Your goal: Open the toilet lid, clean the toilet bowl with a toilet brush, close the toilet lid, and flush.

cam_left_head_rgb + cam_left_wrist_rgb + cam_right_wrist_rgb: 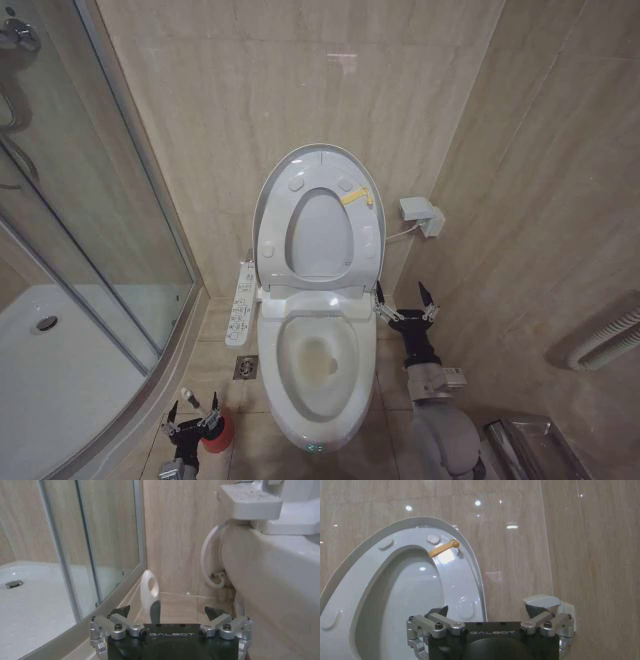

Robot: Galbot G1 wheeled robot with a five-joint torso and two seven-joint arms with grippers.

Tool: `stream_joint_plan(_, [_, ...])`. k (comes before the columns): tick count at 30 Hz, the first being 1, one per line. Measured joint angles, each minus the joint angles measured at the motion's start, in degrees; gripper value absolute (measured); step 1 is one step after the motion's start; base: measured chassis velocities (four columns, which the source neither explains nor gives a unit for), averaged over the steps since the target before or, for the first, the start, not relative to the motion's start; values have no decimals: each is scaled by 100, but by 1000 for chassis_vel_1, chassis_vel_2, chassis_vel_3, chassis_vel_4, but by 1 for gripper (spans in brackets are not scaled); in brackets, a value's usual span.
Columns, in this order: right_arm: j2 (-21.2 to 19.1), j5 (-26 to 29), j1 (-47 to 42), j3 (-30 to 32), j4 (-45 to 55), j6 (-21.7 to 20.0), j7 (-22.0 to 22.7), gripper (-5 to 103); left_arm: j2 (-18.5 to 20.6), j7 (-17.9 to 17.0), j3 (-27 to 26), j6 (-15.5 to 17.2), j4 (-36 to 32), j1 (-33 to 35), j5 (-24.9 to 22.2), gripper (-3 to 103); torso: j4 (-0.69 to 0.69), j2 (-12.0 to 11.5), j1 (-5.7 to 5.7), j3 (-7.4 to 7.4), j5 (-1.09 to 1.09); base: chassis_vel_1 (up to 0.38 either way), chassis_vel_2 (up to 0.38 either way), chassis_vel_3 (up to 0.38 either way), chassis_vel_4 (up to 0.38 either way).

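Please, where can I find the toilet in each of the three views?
Head view: toilet bowl in the centre, toilet lid raised behind it.
Left wrist view: the bowl's outer wall, beside the toilet brush handle.
Right wrist view: the raised lid and seat.
Shared landmark: beige tiled wall.

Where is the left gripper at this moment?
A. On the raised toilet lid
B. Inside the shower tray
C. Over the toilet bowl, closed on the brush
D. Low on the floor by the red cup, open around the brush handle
D: the left gripper sits at the red cup beside the toilet bowl, and the left wrist view shows its fingers spread with the toilet brush handle standing between them.
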Motion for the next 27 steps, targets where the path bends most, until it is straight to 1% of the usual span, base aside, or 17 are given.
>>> stream_joint_plan(1, [0, 0, 0, 0, 0, 0, 0, 100, 12, 26, -6, -32, 61, -20, -4, 100, 0, 0, 0, 0, 0, 0, 0, 0, 0])
stream_joint_plan(2, [0, 0, 0, 0, 0, 0, 0, 100, 29, 60, -8, -83, 132, -39, -7, 97, 0, 0, 0, 0, -1, 0, 0, 0, 0])
stream_joint_plan(4, [0, 0, 0, 0, 0, 0, 0, 100, 72, 164, -32, -202, 263, -79, -6, 97, 0, 0, 0, 0, 0, 0, 0, 0, 0])
stream_joint_plan(9, [0, 0, 0, 0, 0, 0, 0, 100, 120, 323, -87, -324, 386, -125, 0, 97, 0, 0, 0, 0, 0, 0, 0, 0, 0])
stream_joint_plan(10, [0, 0, 0, 0, 0, 0, 0, 100, 133, 383, -103, -366, 429, -150, 2, 74, 0, 0, 0, 0, 0, 0, 0, 0, 0])
stream_joint_plan(16, [0, 0, 0, 0, 0, 0, 0, 100, 164, 607, -135, -529, 598, -248, 9, 74, 0, 0, 0, 0, -1, 0, 0, 0, 0])
stream_joint_plan(17, [0, 0, 0, 0, 0, 0, 0, 100, 170, 656, -139, -576, 651, -283, 11, 47, 0, 0, 0, 0, 0, 0, 0, 0, 0])
stream_joint_plan(22, [0, 0, 0, 0, 0, 0, 0, 100, 199, 734, -143, -645, 803, -373, 14, 47, 0, 0, 0, 0, 0, 0, 0, 0, 0])
stream_joint_plan(23, [0, 0, 0, 0, 0, 0, 0, 100, 201, 746, -144, -665, 837, -394, 16, 20, 0, 0, 0, 0, 0, 0, 0, 0, 0])
stream_joint_plan(27, [0, 0, 0, 0, 0, 0, 0, 100, 189, 763, -145, -693, 887, -429, 22, 20, 0, 0, 0, 0, 1, 0, 0, 0, 0])
